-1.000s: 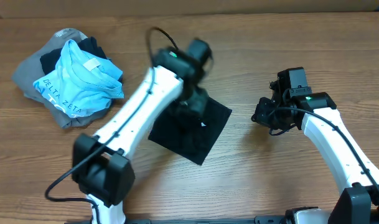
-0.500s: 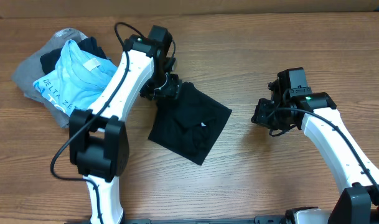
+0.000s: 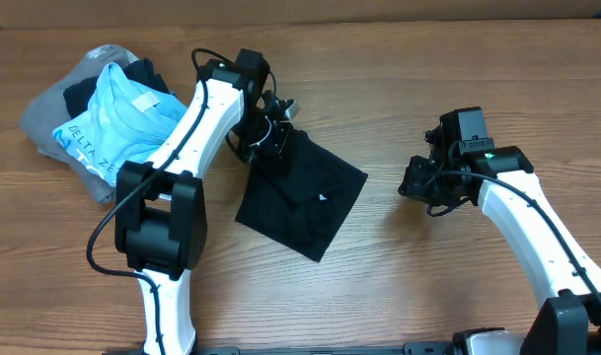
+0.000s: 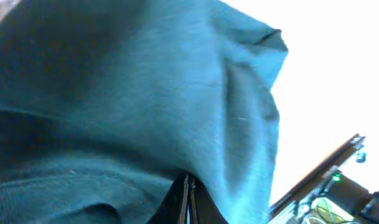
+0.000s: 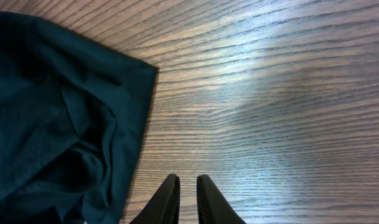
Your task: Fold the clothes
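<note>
Two white arms reach in from the near edge of the wooden tabletop point(image 3: 428, 286). Between them lies the black shirt point(image 3: 305, 202), folded into a rough square turned like a diamond, with a small white tag point(image 3: 322, 196) showing near its middle. Most of it lies flat on the wood. Its far left corner rests on the wood too.

To the right, apart from the shirt's right corner, the right fingers point(image 5: 169, 193) hang over bare wood. They are drawn almost together with only a slit between them, and they grasp nothing. In the right wrist view the shirt's edge lies ahead and to the left of them.

Farther back, the left arm stretches over the tabletop to the shirt's far left corner. There the left fingers point(image 4: 184, 202) are shut on nothing above the fabric, which fills nearly the whole left wrist view.

Farthest away, at the far left and clear of the black shirt, sits a heap. A grey garment point(image 3: 48, 123) lies underneath, and a crumpled light blue shirt point(image 3: 127, 133) lettered "DELTA ZETA" lies on top. Some dark cloth point(image 3: 78, 94) shows behind it.
</note>
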